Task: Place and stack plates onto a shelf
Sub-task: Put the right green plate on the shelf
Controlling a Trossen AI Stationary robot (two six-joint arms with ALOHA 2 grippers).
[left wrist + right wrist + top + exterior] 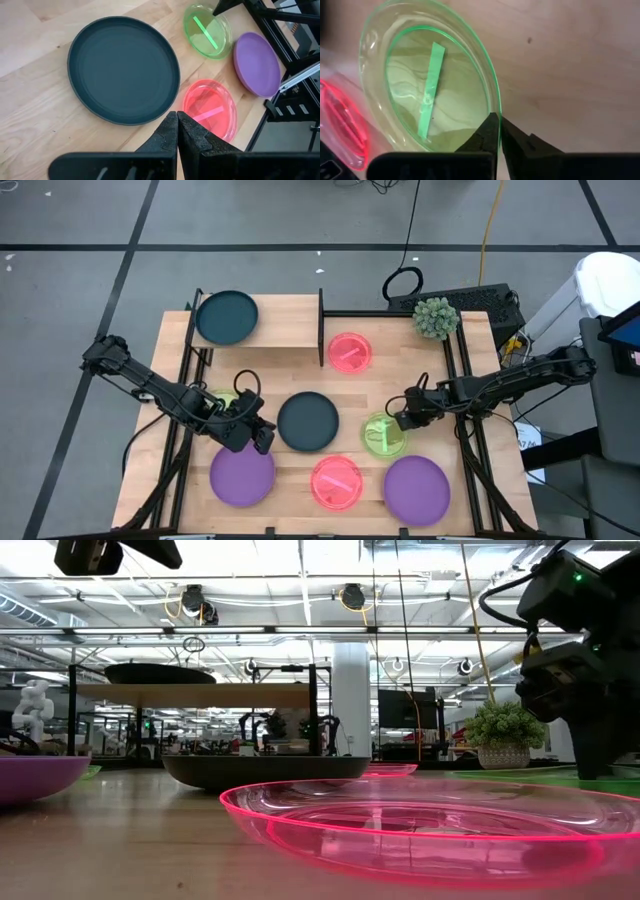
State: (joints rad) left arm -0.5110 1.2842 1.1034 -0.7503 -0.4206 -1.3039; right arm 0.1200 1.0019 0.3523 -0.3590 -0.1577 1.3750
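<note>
The shelf (270,330) stands at the table's far left and carries one dark teal plate (227,317). A second dark teal plate (308,421) lies mid-table. My left gripper (265,438) is shut and hovers above the table just near-left of it (177,116). Under the left arm lies a green plate (224,400). My right gripper (398,421) is shut at the rim of the other green plate (383,434). Purple plates (242,475) (416,489) and a pink plate (337,482) lie along the near edge. Another pink plate (349,352) sits right of the shelf. My right gripper pinches the green plate's rim (496,107) on its far-right side, one finger (485,132) inside the plate and the other outside. The fingers come slanting down from the table's right. The plate still lies flat on the table.
A small potted plant (436,318) stands at the far right, with a keyboard (470,300) behind it. Black frame rails (462,380) run along both table sides. The shelf's right half (290,330) is bare wood.
</note>
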